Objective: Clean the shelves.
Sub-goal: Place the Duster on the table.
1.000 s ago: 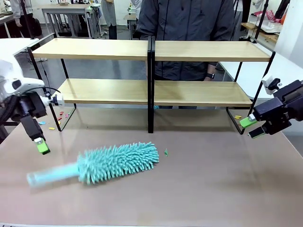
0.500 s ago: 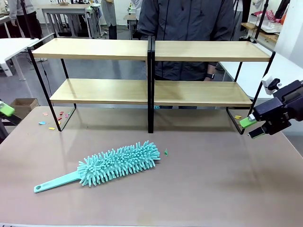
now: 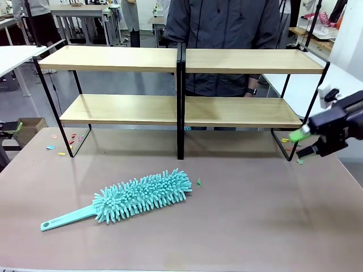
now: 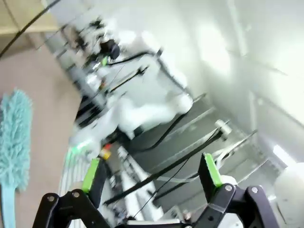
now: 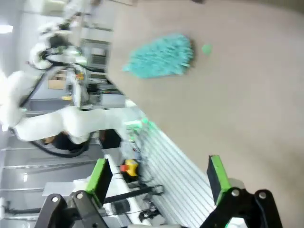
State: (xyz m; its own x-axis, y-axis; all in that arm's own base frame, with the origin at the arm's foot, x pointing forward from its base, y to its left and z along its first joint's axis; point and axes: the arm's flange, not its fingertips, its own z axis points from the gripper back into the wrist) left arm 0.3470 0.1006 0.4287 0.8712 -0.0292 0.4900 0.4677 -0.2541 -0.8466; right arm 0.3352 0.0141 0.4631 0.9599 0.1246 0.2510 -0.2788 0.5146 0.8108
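The shelves (image 3: 181,107) stood across the far half of the worktop (image 3: 238,226), both tiers bare. A teal duster (image 3: 142,195) lay in front, its long axis running left-low to right-high, handle toward the robot's left. The right end effector (image 3: 303,143) hovered spread and empty by the shelves' right end (well apart from the duster). The left end effector (image 4: 149,178), fingers parted, held nothing; the handle seemed nearer that arm.

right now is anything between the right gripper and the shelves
Nothing visible. The right gripper, open and empty, hovers just off the right end of the shelves, with only small coloured scraps on the tabletop under it. The teal duster lies well to the left, out of that path.
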